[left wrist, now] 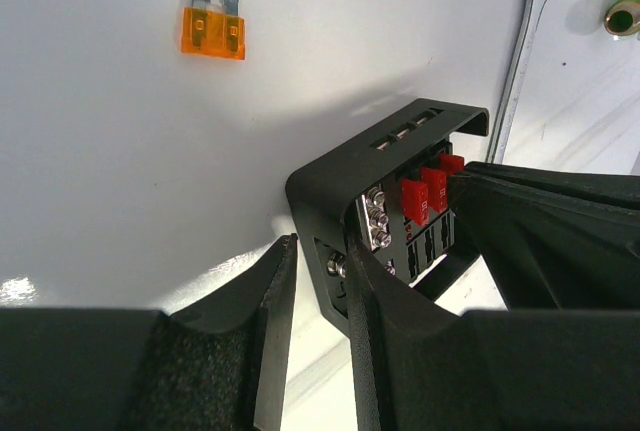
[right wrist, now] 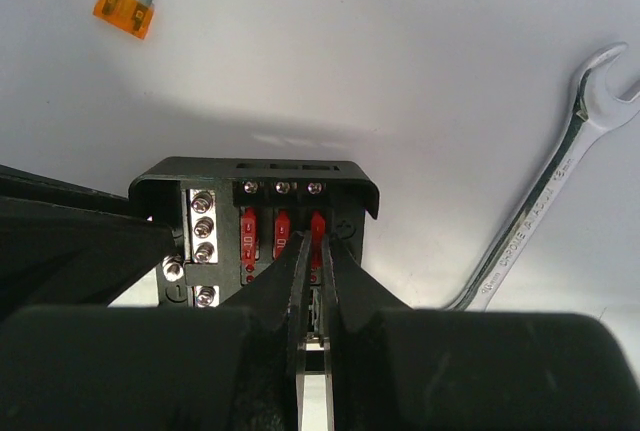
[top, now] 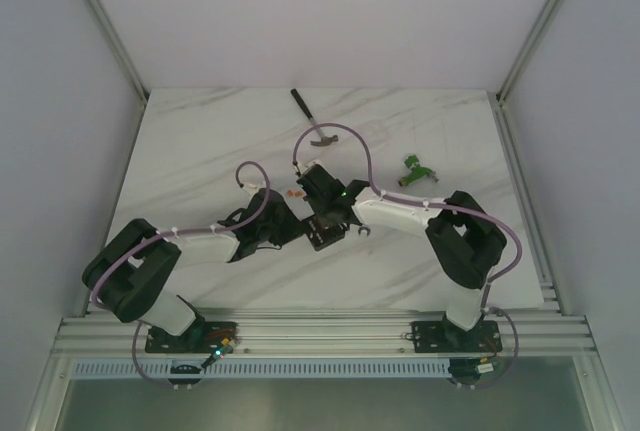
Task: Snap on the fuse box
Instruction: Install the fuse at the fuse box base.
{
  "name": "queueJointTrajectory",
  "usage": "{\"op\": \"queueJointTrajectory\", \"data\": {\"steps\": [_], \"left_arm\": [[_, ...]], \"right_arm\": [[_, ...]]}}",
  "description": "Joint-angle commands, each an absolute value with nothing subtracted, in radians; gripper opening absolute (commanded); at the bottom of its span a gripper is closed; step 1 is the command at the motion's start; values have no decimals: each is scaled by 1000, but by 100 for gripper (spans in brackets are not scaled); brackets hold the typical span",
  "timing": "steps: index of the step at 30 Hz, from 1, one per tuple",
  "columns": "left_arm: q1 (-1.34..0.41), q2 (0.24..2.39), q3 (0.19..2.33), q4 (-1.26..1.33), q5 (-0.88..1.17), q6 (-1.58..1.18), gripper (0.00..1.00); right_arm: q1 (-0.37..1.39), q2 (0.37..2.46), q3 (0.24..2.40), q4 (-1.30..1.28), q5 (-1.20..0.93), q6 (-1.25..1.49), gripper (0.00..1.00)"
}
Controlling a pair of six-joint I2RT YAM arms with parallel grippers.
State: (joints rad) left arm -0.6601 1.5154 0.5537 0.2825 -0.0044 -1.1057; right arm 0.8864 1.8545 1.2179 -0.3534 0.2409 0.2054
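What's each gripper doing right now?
Left gripper: shut on box wall.
Right gripper: shut, tips at a red fuse.

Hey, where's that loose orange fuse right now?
In the top view, the loose orange fuse lies on the table near its centre, just beyond and left of the fuse box, not touching it.

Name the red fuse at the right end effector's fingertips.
The rightmost red fuse of the three in the right wrist view, nearest the wrench; the right end effector tips close on it, the other two stand clear.
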Motion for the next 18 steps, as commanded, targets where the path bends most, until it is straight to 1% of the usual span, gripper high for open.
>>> {"op": "queueJointTrajectory", "data": {"steps": [1, 12, 18], "left_arm": [[-644, 1510, 506, 120, -73, -1070, 34], [-653, 1446, 502, 120, -41, -1038, 35], [-666, 1422, 499, 119, -30, -1027, 40]], "right_arm": [[894, 2015, 999, -665, 164, 269, 0], [895, 1869, 1161, -577, 196, 336, 0], [895, 1800, 1184, -538, 254, 379, 0]]}}
